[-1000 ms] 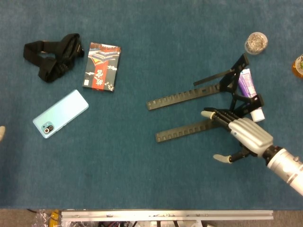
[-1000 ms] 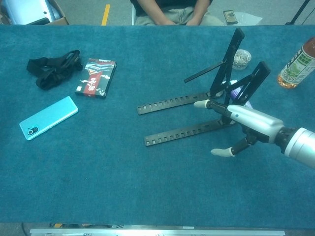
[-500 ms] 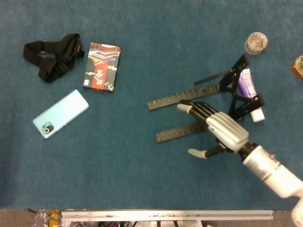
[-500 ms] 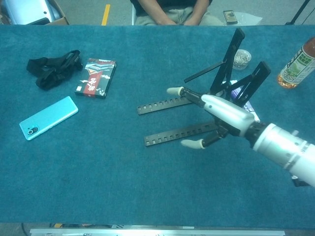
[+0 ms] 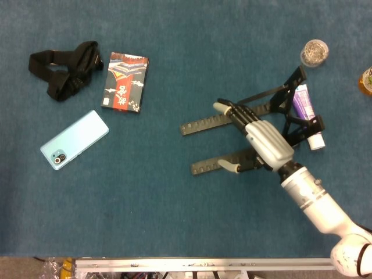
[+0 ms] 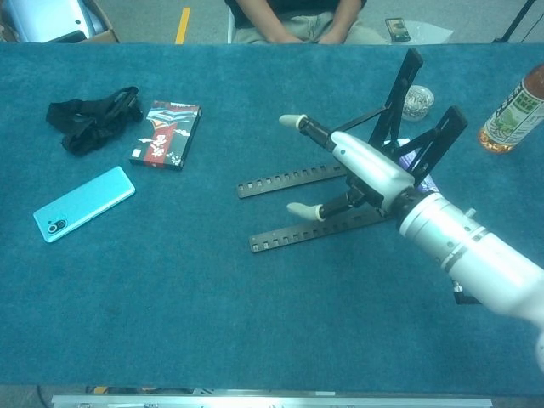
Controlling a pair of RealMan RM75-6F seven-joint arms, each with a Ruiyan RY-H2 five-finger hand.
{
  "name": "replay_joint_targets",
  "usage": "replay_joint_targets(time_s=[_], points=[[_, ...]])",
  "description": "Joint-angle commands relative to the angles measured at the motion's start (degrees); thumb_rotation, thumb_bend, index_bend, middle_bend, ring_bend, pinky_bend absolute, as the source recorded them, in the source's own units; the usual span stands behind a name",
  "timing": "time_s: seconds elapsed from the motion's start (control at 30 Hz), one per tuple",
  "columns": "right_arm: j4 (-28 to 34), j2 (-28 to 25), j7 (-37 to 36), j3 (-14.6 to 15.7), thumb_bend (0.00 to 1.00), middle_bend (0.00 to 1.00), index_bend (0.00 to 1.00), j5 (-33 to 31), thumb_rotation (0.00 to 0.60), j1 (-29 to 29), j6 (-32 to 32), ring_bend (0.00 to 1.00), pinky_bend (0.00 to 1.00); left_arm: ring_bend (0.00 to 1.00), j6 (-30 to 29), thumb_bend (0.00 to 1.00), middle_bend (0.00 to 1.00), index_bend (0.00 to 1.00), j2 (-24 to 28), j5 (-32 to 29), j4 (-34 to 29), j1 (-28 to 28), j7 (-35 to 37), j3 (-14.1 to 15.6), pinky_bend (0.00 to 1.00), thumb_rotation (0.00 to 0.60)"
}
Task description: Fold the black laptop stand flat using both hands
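Our right hand (image 5: pixel 263 141) hovered open, fingers spread, over the black slotted-metal laptop stand (image 5: pixel 232 119). It looked stiff and light; we'd grab its raised struts.

I see a black laptop stand (image 5: pixel 224 120), white right hand (image 5: pixel 263 141) with dark fingers (image 5: pixel 235 115) and cream tips, teal table cover (image 5: pixel 174 221), pale blue phone (image 5: pixel 74 139), black strap (image 5: pixel 65 70), red, black and white patterned box (image 5: pixel 125 82), purple-and-white tube (image 5: pixel 304 107).
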State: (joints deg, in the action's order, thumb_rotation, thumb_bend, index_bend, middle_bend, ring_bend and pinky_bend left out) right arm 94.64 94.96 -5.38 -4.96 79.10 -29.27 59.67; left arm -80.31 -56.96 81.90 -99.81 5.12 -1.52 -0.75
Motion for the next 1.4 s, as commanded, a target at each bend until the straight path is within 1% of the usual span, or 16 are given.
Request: replay_joint_targets(time_s=[0.03, 0.3, 0.57, 0.97, 1.4], points=[[-0.4, 0.3, 0.8, -0.8, 0.19, 0.0, 0.0, -1.3, 0.538, 0.2, 0.6, 0.0, 0.0, 0.0, 0.1, 0.28, 0.0, 0.0, 0.0, 0.0, -0.1, 0.1, -0.2, 0.0, 0.0, 0.6], [-2.7, 1.6, 1.5, -2.3, 0.19, 0.0, 0.0, -3.3, 0.539, 0.4, 1.5, 0.0, 0.0, 0.0, 0.7, 0.28, 0.0, 0.0, -0.2, 0.0, -0.3, 0.5, -0.6, -0.1, 0.0, 0.6], [-5.0, 2.6, 2.1, -2.9, 0.19, 0.0, 0.0, -5.3, 0.539, 0.4, 1.2, 0.0, 0.0, 0.0, 1.0, 0.28, 0.0, 0.0, -0.2, -0.3, -0.1, 0.5, -0.5, -0.1, 0.0, 0.6], [-4.8, 1.6, 5.2, -3.2, 0.19, 0.0, 0.0, -10.9, 0.539, 0.9, -0.8, 0.0, 0.0, 0.0, 1.0, 0.28, 0.0, 0.0, -0.5, -0.2, 0.8, 0.5, 0.4, -0.1, 0.0, 0.6], [-5.7, 3.1, 8.2, -3.6, 0.19, 0.0, 0.0, -13.7, 0.538, 0.7, -1.2, 0.0, 0.0, 0.0, 1.3, 0.28, 0.0, 0.0, -1.1, -0.5, 2.2, 0.6, 1.5, -0.2, 0.0, 0.6]])
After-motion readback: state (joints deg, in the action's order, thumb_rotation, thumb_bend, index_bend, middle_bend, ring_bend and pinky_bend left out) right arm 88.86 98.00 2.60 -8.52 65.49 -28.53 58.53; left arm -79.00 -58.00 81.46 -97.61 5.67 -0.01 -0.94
